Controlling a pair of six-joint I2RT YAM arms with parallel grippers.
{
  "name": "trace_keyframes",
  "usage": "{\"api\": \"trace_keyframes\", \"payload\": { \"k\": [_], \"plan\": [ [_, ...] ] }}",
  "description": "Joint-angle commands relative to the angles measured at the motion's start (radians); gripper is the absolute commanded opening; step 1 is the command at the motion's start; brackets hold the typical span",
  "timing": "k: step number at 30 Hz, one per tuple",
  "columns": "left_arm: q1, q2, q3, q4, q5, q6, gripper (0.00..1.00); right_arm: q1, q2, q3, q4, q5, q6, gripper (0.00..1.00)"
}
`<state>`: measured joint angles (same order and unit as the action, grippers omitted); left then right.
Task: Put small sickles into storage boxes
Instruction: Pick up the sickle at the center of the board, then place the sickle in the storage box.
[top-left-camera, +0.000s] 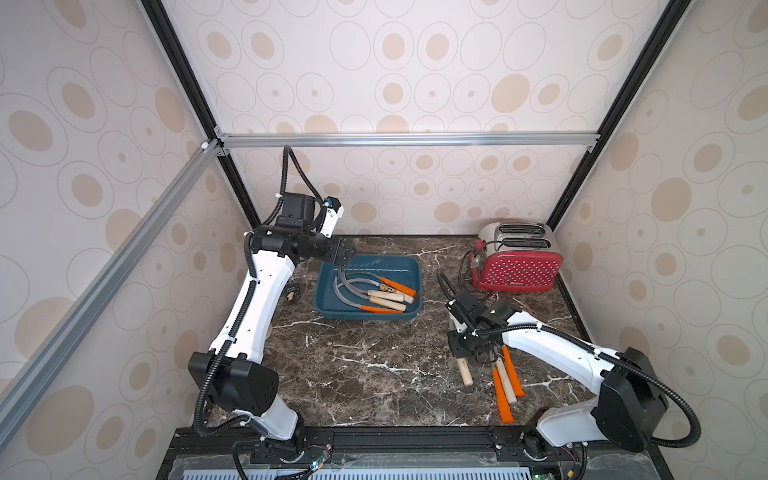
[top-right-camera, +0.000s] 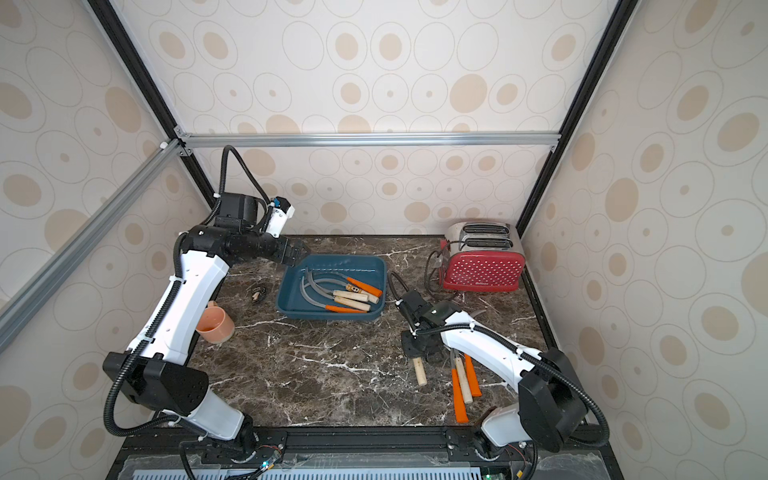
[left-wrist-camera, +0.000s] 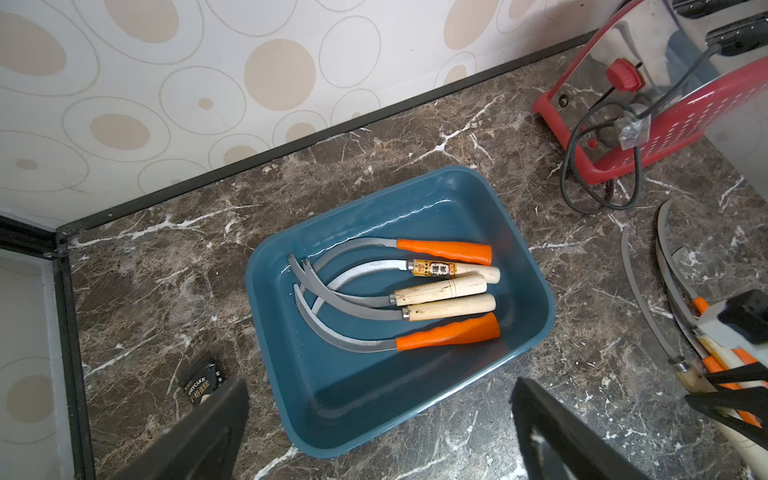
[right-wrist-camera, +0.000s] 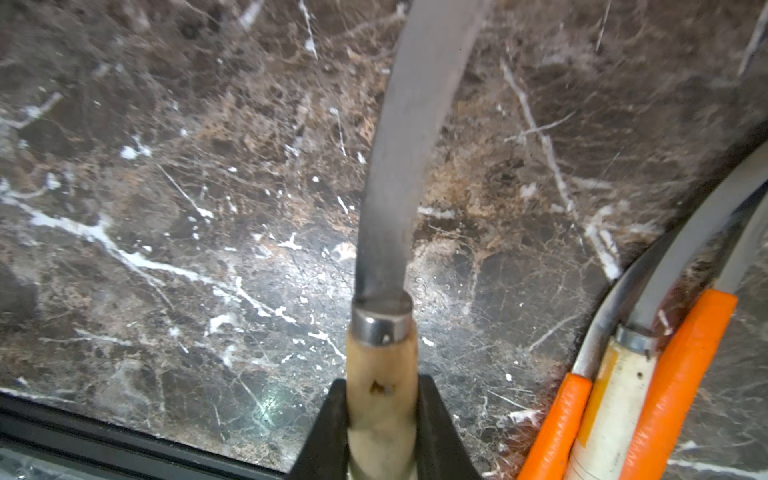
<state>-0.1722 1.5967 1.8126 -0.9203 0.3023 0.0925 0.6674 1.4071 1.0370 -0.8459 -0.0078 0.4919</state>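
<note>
1 sickle (right-wrist-camera: 395, 187) clamped in right claw (right-wrist-camera: 382, 386)

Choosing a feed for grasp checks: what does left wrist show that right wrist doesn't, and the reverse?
Left wrist only: teal tray holding five sickles, red toaster, open left claw.
Right wrist only: a close view of right claw shut on the wooden-handled sickle, gripping just behind its ferrule.
Both: marble table and the loose sickles lying beside that claw.
</note>
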Motion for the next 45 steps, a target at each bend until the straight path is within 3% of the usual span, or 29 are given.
{"api": "trace_keyframes", "payload": {
  "k": [1, 16, 25, 35, 45],
  "plan": [
    [-0.002, -0.026, 0.028, -0.018, -0.033, -0.011, 0.99, 0.006, 0.002, 0.079, -0.062, 0.001, -0.046, 0.02],
    [-0.001, -0.053, 0.033, 0.035, -0.119, -0.06, 0.99, 0.005, 0.372, 0.634, -0.118, -0.077, -0.296, 0.03],
    [0.001, -0.061, 0.032, 0.033, -0.102, -0.041, 0.99, 0.006, 0.616, 0.926, -0.123, -0.143, -0.421, 0.04],
    [0.002, -0.082, 0.045, 0.034, -0.128, 0.004, 0.99, 0.006, 0.804, 1.126, -0.117, -0.189, -0.546, 0.07],
    [0.001, -0.057, 0.059, 0.029, -0.105, 0.014, 0.99, 0.013, 0.893, 1.18, -0.083, -0.166, -0.649, 0.08]
  ]
}}
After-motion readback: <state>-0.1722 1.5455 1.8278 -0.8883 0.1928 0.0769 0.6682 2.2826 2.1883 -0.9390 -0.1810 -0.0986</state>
